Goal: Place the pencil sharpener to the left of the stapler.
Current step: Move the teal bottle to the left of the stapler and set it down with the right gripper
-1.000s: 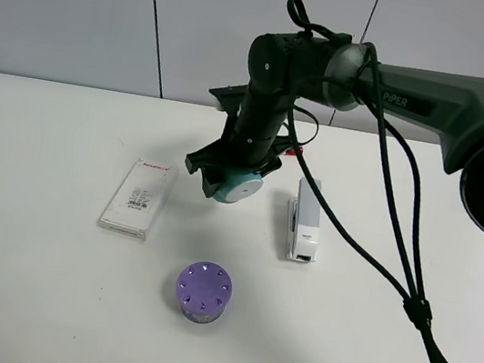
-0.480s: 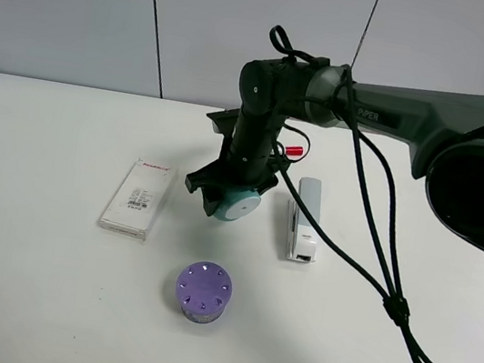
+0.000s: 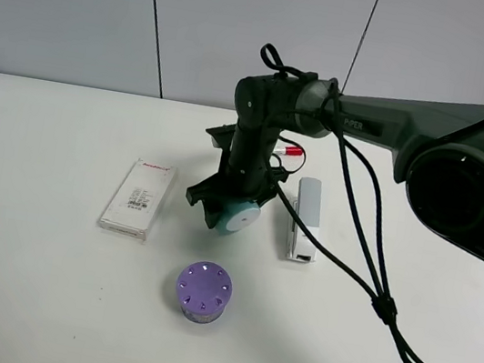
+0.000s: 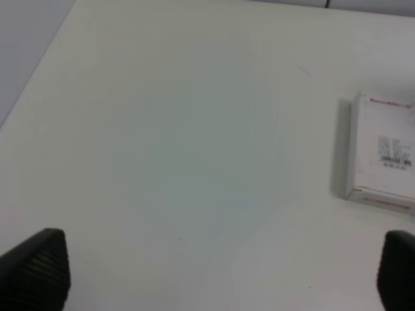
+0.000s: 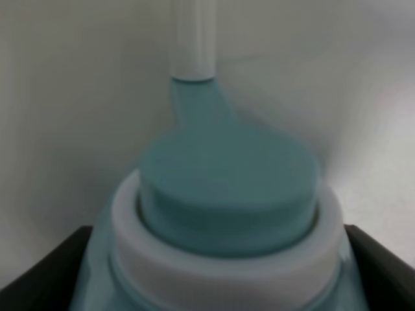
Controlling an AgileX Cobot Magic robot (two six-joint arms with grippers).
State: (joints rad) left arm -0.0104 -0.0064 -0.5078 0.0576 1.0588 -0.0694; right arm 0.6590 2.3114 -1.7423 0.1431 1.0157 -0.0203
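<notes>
My right gripper is shut on the teal-green pencil sharpener, whose white round face points toward the table's near side. It hangs low over the table, or just touches it, a short way left of the light grey stapler, which lies lengthwise. In the right wrist view the sharpener fills the frame between the dark fingers. My left gripper is open over bare table, and only its two dark fingertips show.
A flat white box lies left of the sharpener and also shows in the left wrist view. A purple round cylinder with holes stands nearer the front. A red-capped marker peeks out behind the right arm.
My right gripper has come down and a little toward the table's front with the sharpener in it. The stapler, box and purple cylinder have not moved.
</notes>
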